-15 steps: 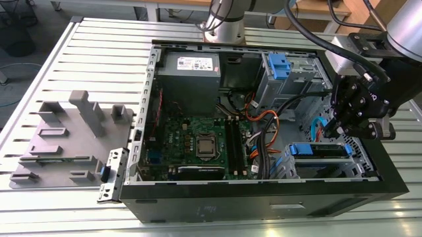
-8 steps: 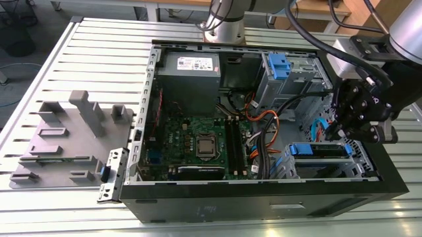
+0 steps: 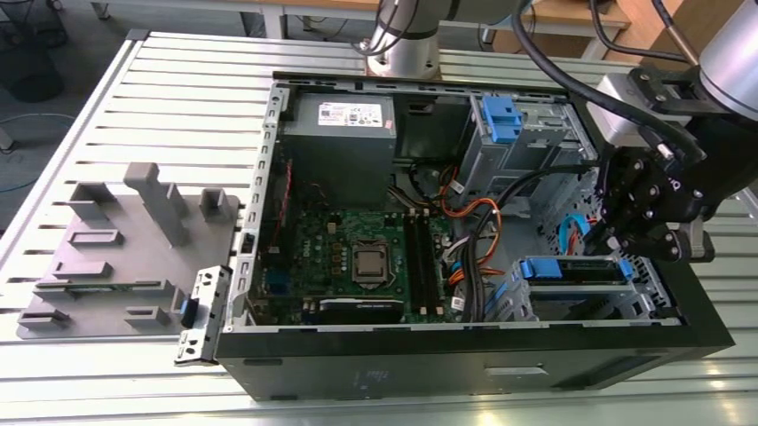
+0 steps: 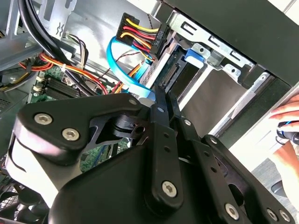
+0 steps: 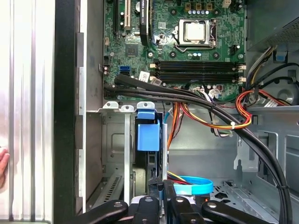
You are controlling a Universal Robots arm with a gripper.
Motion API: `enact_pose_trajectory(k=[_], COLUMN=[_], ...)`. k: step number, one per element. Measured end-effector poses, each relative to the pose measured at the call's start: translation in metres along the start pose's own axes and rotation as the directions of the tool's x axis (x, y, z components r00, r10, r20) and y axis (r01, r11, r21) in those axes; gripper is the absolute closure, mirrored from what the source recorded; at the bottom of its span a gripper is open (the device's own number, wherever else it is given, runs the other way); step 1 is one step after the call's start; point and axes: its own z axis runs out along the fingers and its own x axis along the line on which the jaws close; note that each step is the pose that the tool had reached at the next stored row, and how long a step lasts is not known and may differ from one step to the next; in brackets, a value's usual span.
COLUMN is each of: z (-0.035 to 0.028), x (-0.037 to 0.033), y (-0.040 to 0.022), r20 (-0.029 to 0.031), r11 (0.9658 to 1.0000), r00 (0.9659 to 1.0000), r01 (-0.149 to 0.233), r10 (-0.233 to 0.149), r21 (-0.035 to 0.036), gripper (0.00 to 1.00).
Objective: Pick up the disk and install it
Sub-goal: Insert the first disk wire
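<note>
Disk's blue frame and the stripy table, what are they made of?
The blue frame on the disk looks like plastic: even colour, soft shine, rounded moulded edges. The table looks like bare metal, maybe aluminium: pale silver ribbed slats with dull glints.

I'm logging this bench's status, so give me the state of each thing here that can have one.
computer case: lying on its side, side panel off, inside exposed.
disk: slotted in the drive bay, blue carrier facing out.
gripper: shut, just above the disk's bay.
processor socket: uncovered, no cooler on it.
</note>
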Motion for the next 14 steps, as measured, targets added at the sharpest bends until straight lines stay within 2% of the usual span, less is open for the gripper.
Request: enact_pose_trajectory(k=[8,14], z=[0.0022,0.0035], x=[0.0005,0.0035], y=[0.0018,0.0018], r20=[0.0000,0.0003], r11=[1.0000,1.0000], r00=[1.0000,1.0000], r01=[0.000,0.000], r10=[0.000,0.000], r21=[0.0009,0.0016], gripper=[0.84,0.84])
